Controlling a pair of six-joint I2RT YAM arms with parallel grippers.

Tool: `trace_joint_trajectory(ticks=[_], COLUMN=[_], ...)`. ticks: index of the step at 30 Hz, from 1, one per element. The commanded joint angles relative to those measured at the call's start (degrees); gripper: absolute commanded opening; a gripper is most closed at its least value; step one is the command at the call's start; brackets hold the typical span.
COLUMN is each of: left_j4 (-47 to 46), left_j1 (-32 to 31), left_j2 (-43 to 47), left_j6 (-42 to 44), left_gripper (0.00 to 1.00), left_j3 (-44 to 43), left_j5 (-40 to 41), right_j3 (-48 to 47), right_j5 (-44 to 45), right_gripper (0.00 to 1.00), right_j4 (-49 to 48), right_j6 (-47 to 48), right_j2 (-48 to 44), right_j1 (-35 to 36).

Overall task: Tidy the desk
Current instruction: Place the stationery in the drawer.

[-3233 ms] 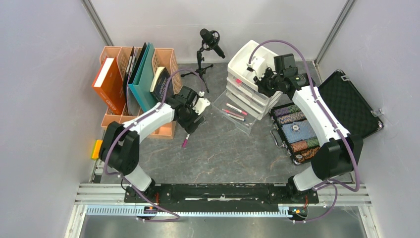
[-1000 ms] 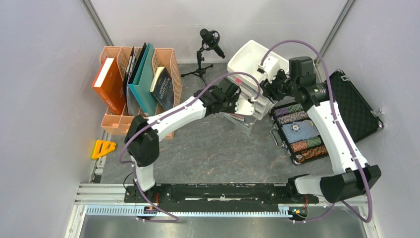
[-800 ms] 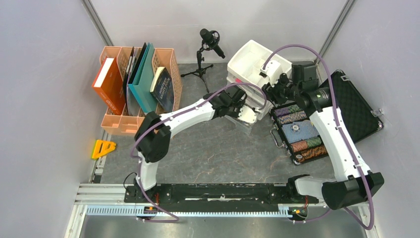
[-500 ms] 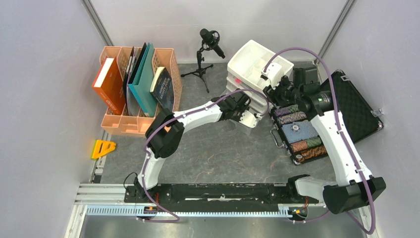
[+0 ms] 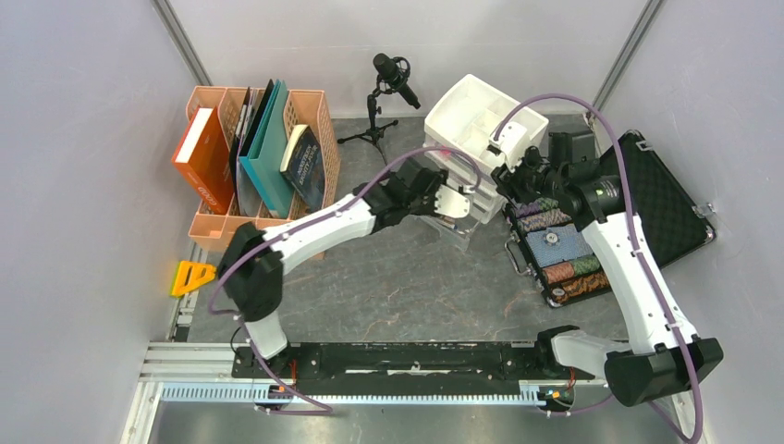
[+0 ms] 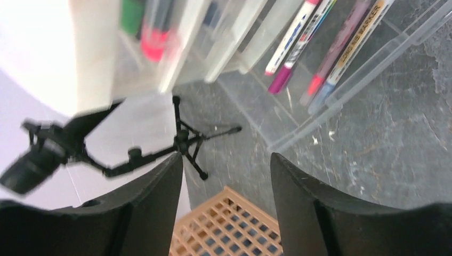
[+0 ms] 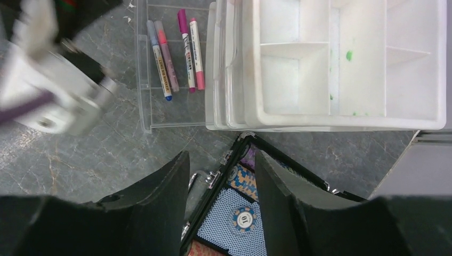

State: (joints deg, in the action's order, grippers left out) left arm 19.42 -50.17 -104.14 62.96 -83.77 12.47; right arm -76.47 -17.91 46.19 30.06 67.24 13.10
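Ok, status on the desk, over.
Left hand open, empty, by the clear drawer. Right hand open, empty. Desk: four markers in drawer, nothing blocking.

Four markers (image 6: 320, 48) lie in a clear tray (image 6: 369, 69) above the parted pincer (image 6: 226, 161).

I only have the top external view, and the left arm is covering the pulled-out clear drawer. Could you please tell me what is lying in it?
Observer: The right wrist view shows four markers lying side by side in the clear drawer.
Operator: Thank you. Is the left gripper holding one of them?
Observer: No. The left gripper has its fingers apart with nothing between them, above the desk beside the drawer.
Operator: And is anything in the white tray on top?
Observer: The visible compartments of the white tray hold only a few green specks.
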Motion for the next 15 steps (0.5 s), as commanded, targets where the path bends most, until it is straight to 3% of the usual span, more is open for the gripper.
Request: trace_joint_trajectory(ticks=[1, 10, 15], left_j4=[0.39, 8.47, 12.01], left_j1=[2.47, 12.26, 17.67], left_j2=[10.12, 25.05, 29.95], left_j6=[-12.76, -29.28, -33.93], left_gripper=[0.70, 0.84, 0.90], left_j3=[4.99, 13.28, 15.36], left_j5=[0.71, -7.10, -10.28], right_j3=[-2.26, -14.60, -24.00], right_j5=[-1.27, -0.03, 3.83], right_gripper=[0.54, 0.57, 0.58], right_j4=[-2.24, -3.34, -3.84], right_j6=[0.41, 0.10, 1.30], right_j2=[1.36, 13.82, 22.74], right_j1=[0.08, 4.34, 9.68])
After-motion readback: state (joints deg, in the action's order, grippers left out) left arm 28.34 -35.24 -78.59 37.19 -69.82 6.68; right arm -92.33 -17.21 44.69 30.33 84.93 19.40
